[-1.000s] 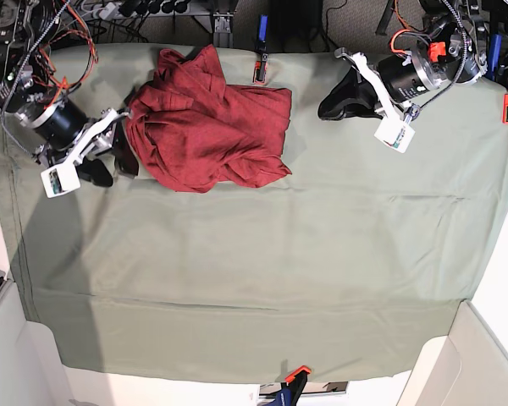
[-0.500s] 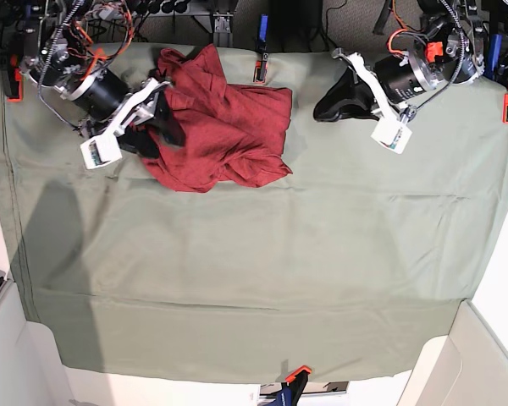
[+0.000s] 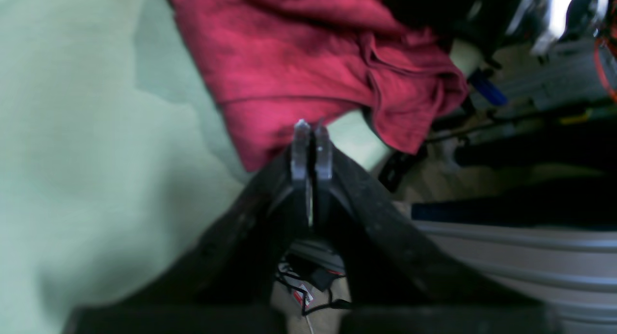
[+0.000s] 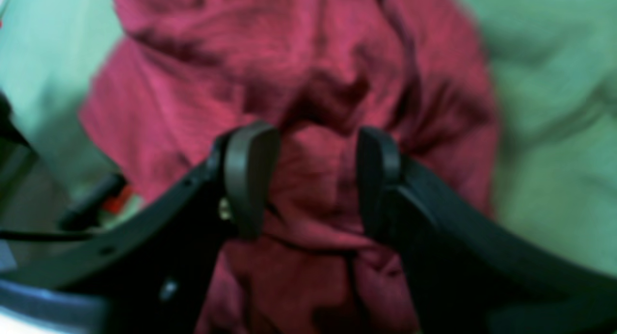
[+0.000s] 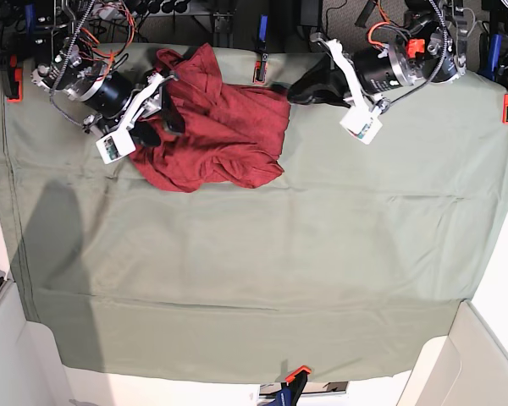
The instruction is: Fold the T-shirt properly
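At the far edge of the table cloth (image 5: pixel 262 254), toward the right arm's side, the T-shirt (image 5: pixel 216 127) lies crumpled in a loose heap, dark red against the sage green, with one bunched end reaching the cloth's back edge. The right gripper (image 5: pixel 157 118) sits over the shirt's outer side; the right wrist view shows its two dark fingers (image 4: pixel 250 175) spread apart with a raised ridge of red fabric between them, though the blur leaves it unclear whether the pads actually press on the fabric. The left gripper (image 5: pixel 300 87) hangs near the back edge of the cloth just beside the shirt's other side, and its fingertips (image 3: pixel 302 146) are pressed together with nothing between them; the shirt's hem lies just beyond them in the left wrist view. Black and orange clamps (image 5: pixel 297 375) hold the cloth at its edges.
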You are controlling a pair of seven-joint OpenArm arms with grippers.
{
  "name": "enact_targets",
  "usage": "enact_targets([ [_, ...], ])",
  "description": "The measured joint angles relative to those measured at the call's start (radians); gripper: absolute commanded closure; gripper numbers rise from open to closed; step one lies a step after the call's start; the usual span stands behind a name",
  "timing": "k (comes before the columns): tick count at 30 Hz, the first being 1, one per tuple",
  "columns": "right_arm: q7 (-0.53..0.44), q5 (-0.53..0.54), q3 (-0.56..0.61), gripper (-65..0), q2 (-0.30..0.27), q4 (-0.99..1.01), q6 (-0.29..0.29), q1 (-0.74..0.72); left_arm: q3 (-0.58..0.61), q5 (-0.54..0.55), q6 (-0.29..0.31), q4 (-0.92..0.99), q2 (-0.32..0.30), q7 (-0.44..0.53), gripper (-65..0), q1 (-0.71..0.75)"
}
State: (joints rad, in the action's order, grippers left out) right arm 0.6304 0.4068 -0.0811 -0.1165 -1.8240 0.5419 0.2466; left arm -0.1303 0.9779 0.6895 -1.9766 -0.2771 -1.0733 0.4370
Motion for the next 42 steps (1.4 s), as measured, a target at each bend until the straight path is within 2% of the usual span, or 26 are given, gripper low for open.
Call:
enact_targets([
  [1, -0.001, 0.018, -0.008, -29.7, 0.001, -0.029, 0.001, -0.006, 0.033, -0.002, 0.0, -0.001, 0.0, 0.0, 0.0, -0.002],
  [4, -0.008, 0.037, -0.035, -27.2, 0.003, -0.071, 0.0, -0.044, 0.143, -0.12, 0.0, -0.001, 0.0, 0.029, 0.0, -0.005],
  [5, -0.009, 0.034, -0.038, -22.4, 0.003, -0.07, 0.0, -0.059, 0.173, -0.161, 0.0, -0.001, 0.0, 0.047, 0.0, -0.005],
  [7, -0.005, 0.024, -0.038, -5.9, 0.003, -0.07, 0.0, -0.077, 0.212, -0.216, 0.0, -0.001, 0.0, 0.091, 0.0, -0.005],
  [8, -0.005, 0.013, -0.037, 0.0, 0.003, -0.07, 0.0, -0.084, 0.224, -0.229, 0.0, -0.001, 0.0, 0.108, 0.0, -0.007],
  [11, 0.0, -0.097, -0.037, 0.0, 0.006, -0.07, -0.001, -0.115, 0.237, -0.265, 0.0, -0.001, 0.0, 0.11, 0.0, -0.034],
  [12, 0.0, -0.124, -0.037, 0.0, 0.005, -0.07, -0.02, -0.126, 0.236, -0.286, 0.0, -0.001, -0.001, 0.11, 0.0, -0.046],
  [14, -0.002, -0.151, -0.047, 0.0, 0.006, -0.068, -0.067, -0.142, 0.236, -0.322, 0.0, -0.001, 0.0, 0.113, 0.0, -0.067],
  [17, -0.008, -0.172, -0.09, 0.0, 0.006, -0.055, -0.09, -0.143, 0.236, -0.351, 0.0, 0.003, -0.003, 0.117, 0.0, -0.075],
  [21, -0.027, -0.176, -0.15, 0.0, 0.006, -0.017, -0.093, -0.142, 0.237, -0.356, 0.0, 0.04, -0.051, 0.129, 0.0, -0.072],
  [26, -0.051, -0.169, -0.164, 0.0, 0.003, 0.062, -0.093, -0.142, 0.237, -0.374, 0.0, 0.139, -0.118, 0.196, 0.0, -0.072],
  [36, -0.043, -0.155, -0.164, 0.0, 0.003, 0.109, -0.093, -0.145, 0.242, -0.325, 0.05, 0.314, -0.119, 0.225, 0.0, -0.209],
  [42, -0.035, -0.127, -0.164, 0.0, 0.004, 0.109, -0.093, -0.145, 0.249, -0.292, 0.112, 0.415, -0.11, 0.195, 0.0, -0.308],
])
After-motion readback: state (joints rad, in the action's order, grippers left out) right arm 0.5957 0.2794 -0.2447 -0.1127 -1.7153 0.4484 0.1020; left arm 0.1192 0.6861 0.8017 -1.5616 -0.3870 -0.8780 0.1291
